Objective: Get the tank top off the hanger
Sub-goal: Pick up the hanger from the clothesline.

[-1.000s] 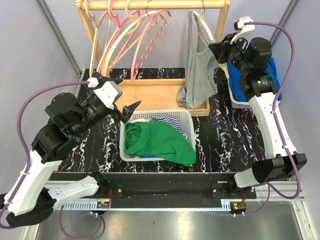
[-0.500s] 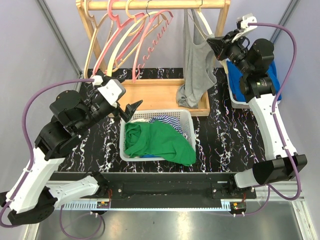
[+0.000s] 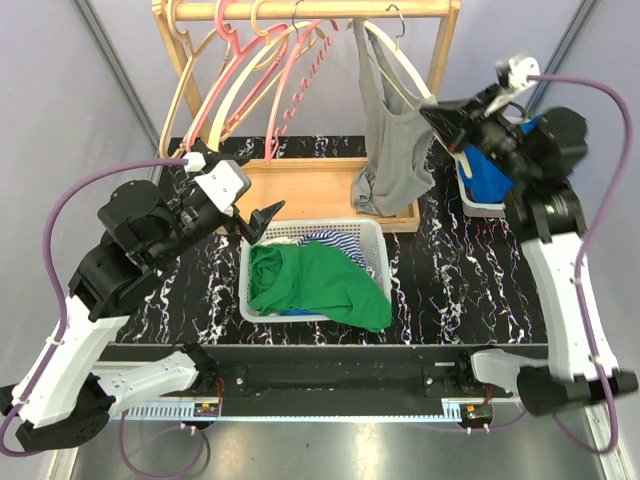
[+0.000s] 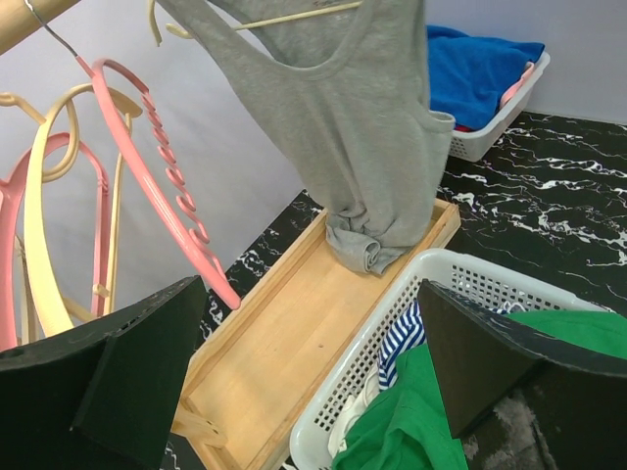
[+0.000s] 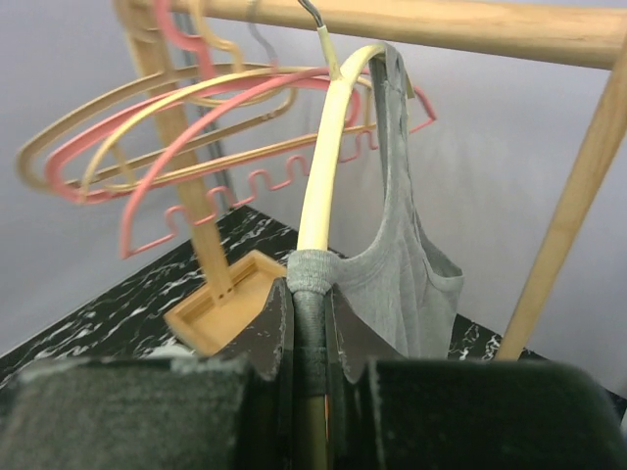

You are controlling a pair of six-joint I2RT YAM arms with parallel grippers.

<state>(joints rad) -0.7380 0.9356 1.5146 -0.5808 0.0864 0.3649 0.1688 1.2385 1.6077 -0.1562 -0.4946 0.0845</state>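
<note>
open gap on rail (image 3: pixel 335 9) between pink hangers (image 3: pixel 292 85) and tank top (image 3: pixel 395 140), laundry basket (image 3: pixel 345 225) below, wooden post (image 3: pixel 447 50) at right

Right end effector (image 5: pixel 306 296) clamped shut; left end effector (image 3: pixel 262 221) spread.

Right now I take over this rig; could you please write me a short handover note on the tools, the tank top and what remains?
Left tool: open, holding nothing, above the far left corner of the white basket.
Right tool: shut on the end of the cream hanger, a tank top strap wrapped there.
Hanger tilted, hook off the rail; tank top hangs from it, hem bunched on the wooden base.
Done: the grasp and unhooking the hanger from the rail.
Left: slide the straps off the hanger.
</note>
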